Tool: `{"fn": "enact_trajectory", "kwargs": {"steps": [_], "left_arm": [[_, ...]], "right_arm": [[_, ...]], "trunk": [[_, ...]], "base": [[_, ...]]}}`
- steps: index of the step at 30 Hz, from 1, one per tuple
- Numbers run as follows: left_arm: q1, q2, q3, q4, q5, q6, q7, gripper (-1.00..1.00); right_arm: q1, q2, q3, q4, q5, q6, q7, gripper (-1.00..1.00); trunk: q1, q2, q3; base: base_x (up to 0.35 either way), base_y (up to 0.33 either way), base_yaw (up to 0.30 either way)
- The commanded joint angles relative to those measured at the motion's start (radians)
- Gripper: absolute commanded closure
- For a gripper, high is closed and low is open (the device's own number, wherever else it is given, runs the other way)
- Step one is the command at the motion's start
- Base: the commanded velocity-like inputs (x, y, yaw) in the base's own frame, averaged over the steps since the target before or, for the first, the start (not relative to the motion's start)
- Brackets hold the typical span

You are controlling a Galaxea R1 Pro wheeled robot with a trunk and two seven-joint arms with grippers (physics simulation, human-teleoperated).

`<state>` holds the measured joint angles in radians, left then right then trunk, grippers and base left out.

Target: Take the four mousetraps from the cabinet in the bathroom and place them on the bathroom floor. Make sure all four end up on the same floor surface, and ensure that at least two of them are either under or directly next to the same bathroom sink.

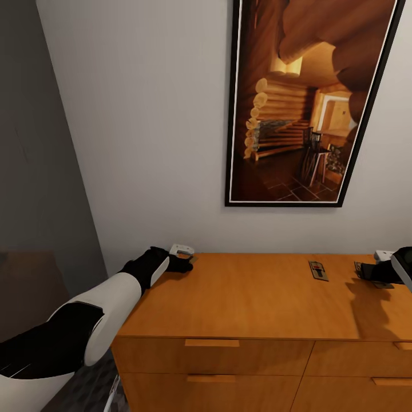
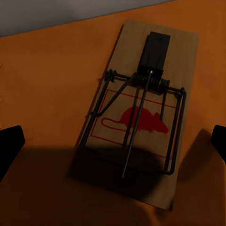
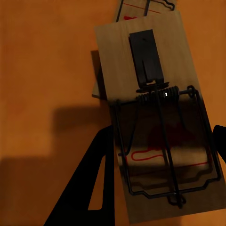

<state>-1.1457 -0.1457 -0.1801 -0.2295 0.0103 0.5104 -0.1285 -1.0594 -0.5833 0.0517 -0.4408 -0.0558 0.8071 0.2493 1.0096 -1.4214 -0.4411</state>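
On the cabinet (image 1: 240, 297) top, the left claw (image 1: 184, 262) hangs over a mousetrap (image 2: 141, 113) near the back left corner, fingers apart. The right claw (image 1: 366, 271) straddles a second trap (image 3: 160, 122) (a third (image 3: 143, 7) peeks behind it), fingers apart. Another trap (image 1: 318, 269) lies between them.

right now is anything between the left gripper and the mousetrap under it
Nothing visible. In the left wrist view the mousetrap lies flat on the cabinet top with bare wood around it, and the left gripper fingers stand open to either side of it.
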Motion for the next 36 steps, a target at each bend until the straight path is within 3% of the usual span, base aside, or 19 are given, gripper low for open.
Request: {"fn": "enact_trajectory", "kwargs": {"steps": [1,26,27,36], "left_arm": [[0.000,0.001,-0.013,0.066,-0.013,0.004,0.000,-1.00],[0.000,-0.001,-0.013,0.078,-0.017,0.005,0.003,-1.00],[0.000,-0.001,-0.013,0.079,-0.017,0.005,0.003,1.00],[0.000,-0.001,-0.013,0.084,-0.018,0.005,0.030,1.00]], "right_arm": [[-0.001,-0.001,0.005,-0.001,-0.007,0.004,0.001,1.00],[-0.001,-0.001,0.005,-0.001,-0.007,0.004,0.001,1.00],[-0.001,-0.001,0.005,-0.001,-0.007,0.004,0.001,1.00],[-0.001,-0.002,0.004,-0.001,-0.007,0.004,0.001,1.00]], "trunk": [[0.000,-0.001,-0.001],[0.000,-0.001,-0.001],[0.000,-0.001,-0.001],[0.000,-0.001,-0.001]], "base": [[0.000,0.000,0.000],[0.000,0.000,0.000],[0.000,0.000,0.000],[0.000,0.000,0.000]]}}
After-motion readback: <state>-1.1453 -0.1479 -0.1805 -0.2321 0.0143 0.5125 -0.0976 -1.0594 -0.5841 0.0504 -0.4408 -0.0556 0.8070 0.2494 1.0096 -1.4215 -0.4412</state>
